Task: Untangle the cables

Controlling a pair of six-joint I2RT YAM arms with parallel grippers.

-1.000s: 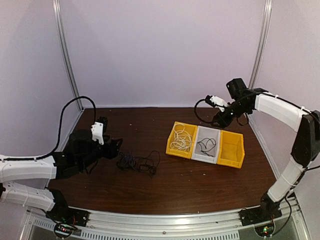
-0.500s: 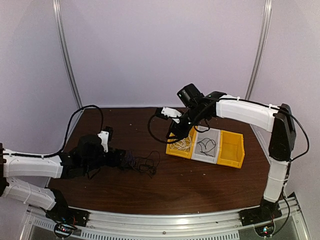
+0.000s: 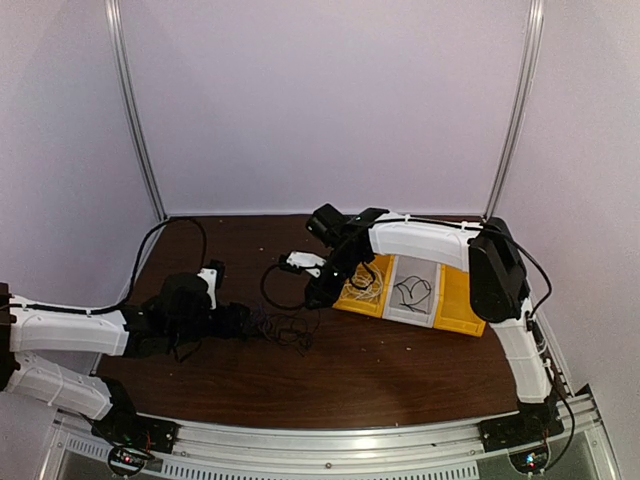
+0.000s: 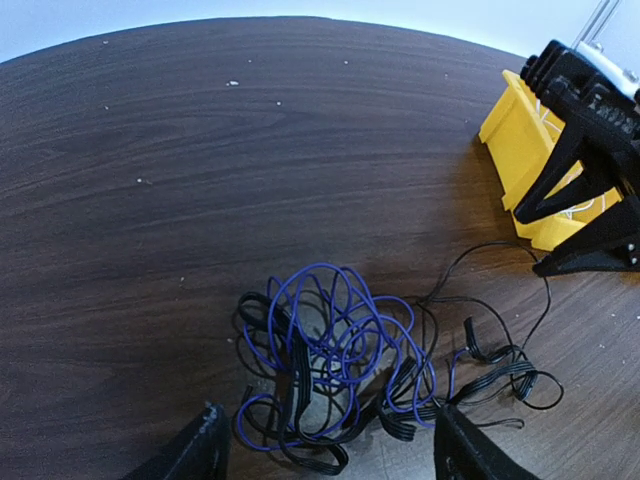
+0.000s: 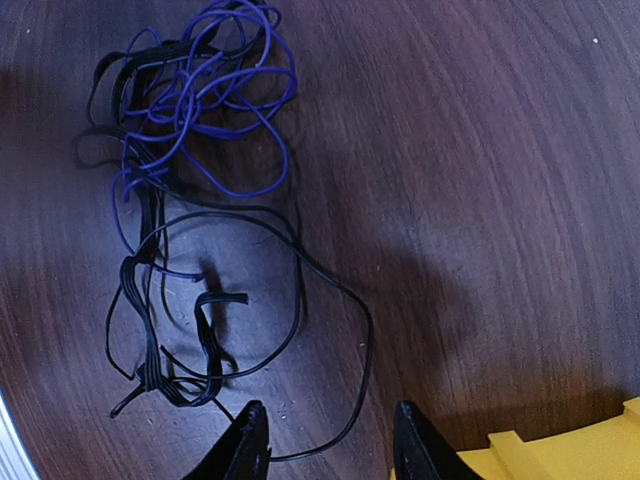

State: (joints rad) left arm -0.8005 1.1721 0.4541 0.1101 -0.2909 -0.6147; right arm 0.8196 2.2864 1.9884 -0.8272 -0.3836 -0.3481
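Note:
A tangled clump of blue and black cables [image 3: 282, 328] lies on the dark wooden table. In the left wrist view the clump [image 4: 340, 360] sits just ahead of and between the fingers of my open, empty left gripper [image 4: 335, 455]. My left gripper [image 3: 235, 320] is at the clump's left edge. My right gripper [image 3: 318, 292] is open and empty, low over the clump's right side. In the right wrist view a thin black loop [image 5: 330, 300] runs between its fingertips [image 5: 330, 445]. A white cable [image 3: 362, 282] lies in the yellow bin and a black cable [image 3: 410, 292] in the grey bin.
Three joined bins stand right of centre: yellow [image 3: 345, 300], grey [image 3: 425, 270], yellow [image 3: 462, 300]. The nearest yellow bin's corner shows in the right wrist view [image 5: 560, 455] and in the left wrist view [image 4: 510, 140]. The right gripper's black fingers [image 4: 590, 200] show there too.
My right arm has swung left from above the bins to the table beside the clump. My left gripper has moved right, up to the clump.

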